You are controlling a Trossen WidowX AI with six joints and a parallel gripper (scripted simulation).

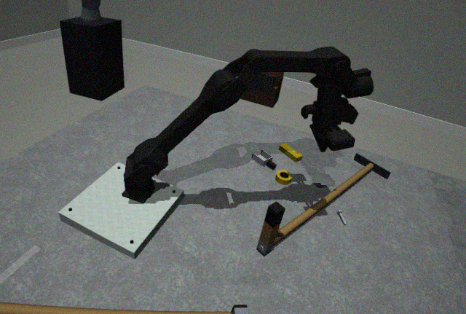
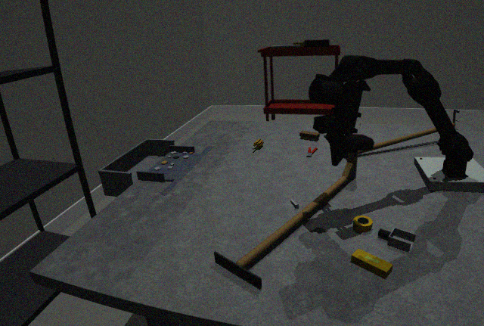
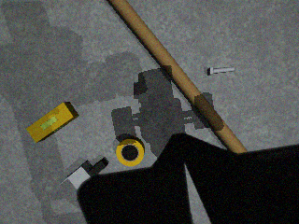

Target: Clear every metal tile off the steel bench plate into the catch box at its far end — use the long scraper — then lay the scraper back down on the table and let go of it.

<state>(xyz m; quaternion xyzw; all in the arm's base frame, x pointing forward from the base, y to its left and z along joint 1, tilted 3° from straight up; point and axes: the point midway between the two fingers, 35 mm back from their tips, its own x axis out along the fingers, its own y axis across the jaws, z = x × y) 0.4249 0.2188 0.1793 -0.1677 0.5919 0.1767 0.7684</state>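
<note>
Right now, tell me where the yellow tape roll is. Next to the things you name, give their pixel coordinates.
In the exterior view, the yellow tape roll [image 1: 279, 179] [image 2: 362, 229] [image 3: 120, 158] lies between the wooden handle [image 1: 340, 190] [image 2: 273, 239] [image 3: 154, 44] and the yellow block [image 1: 290, 151] [image 2: 371, 262] [image 3: 51, 122].

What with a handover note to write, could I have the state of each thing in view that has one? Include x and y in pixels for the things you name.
End effector [image 1: 322, 148] [image 2: 335, 163] [image 3: 178, 139]: shut, holding nothing, raised
Long scraper [image 1: 340, 190] [image 2: 281, 236] [image 3: 154, 49]: lying on the table, unheld
Metal tiles [image 2: 164, 163]: several on the bench plate [image 2: 183, 168]
Catch box [image 2: 115, 181]: open-topped
Yellow roll [image 1: 283, 181] [image 2: 362, 229] [image 3: 120, 153]: lying flat
Bolt [image 1: 341, 217] [image 2: 294, 203] [image 3: 221, 70]: on its side

Second long pole [image 1: 113, 310] — cropped by the top view's lower edge.
</note>
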